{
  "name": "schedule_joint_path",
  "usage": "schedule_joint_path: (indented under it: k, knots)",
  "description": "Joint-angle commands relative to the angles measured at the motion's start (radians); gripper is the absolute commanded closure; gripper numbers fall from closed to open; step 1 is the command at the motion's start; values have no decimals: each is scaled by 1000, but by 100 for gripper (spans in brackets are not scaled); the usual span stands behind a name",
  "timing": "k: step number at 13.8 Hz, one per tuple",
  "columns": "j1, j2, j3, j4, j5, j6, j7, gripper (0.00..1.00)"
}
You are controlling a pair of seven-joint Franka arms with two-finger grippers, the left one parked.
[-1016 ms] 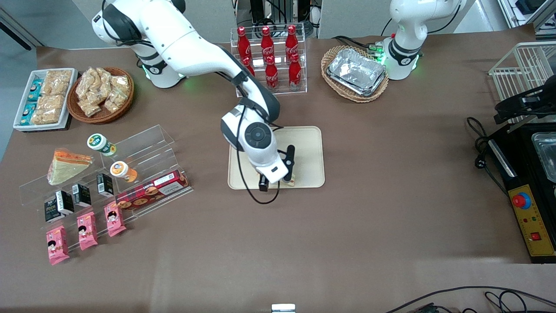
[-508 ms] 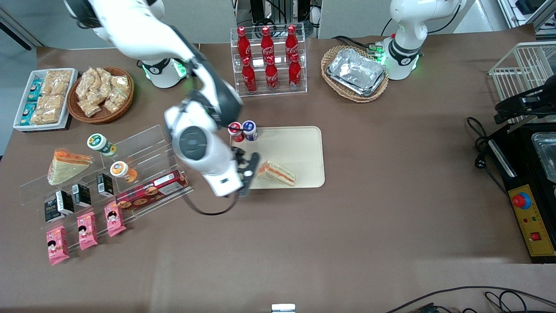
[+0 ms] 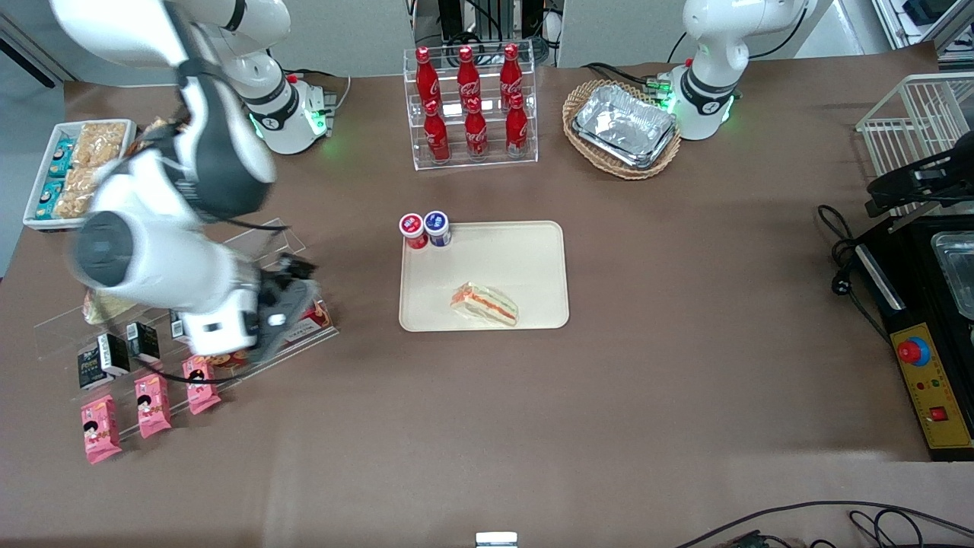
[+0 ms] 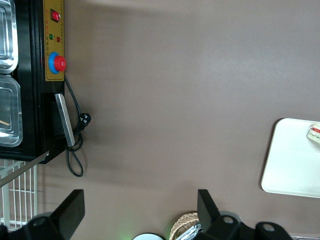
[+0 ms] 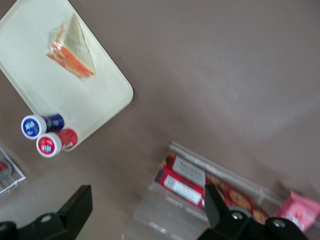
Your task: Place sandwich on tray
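The sandwich [image 3: 484,304], a clear-wrapped white-bread wedge with a red-orange and green stripe, lies flat on the cream tray [image 3: 525,255], close to the rim nearest the front camera. Nothing touches it. My gripper [image 3: 291,295] hangs open and empty above the clear acrylic stand, well away from the tray toward the working arm's end of the table. The right wrist view shows the sandwich [image 5: 71,47] on the tray [image 5: 35,85], with the gripper [image 5: 147,205] open above the stand. The left wrist view catches a corner of the tray [image 4: 292,160] and an edge of the sandwich [image 4: 315,132].
A red-capped bottle [image 3: 412,229] and a blue-capped bottle [image 3: 437,227] stand at the tray's corner. A red cookie box [image 5: 187,182] lies on the acrylic stand under the gripper. A cola rack [image 3: 472,106], a wicker basket of foil trays [image 3: 624,125] and pink packets [image 3: 152,403] are also there.
The gripper let go of the sandwich, which stays on the tray. The arm swung away from the tray toward the working arm's end and now hangs over the acrylic stand.
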Motion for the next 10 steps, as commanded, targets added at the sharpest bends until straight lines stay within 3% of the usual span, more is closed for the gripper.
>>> schedule_joint_path:
  k: [1,4,10]
  knots:
    - [-91,-78,-8,-20,24,-130,13,0]
    - [-95,-142,-82,-38,7,-167,10,0]
    - [-98,-221,-166,-31,-108,-235,3,0]
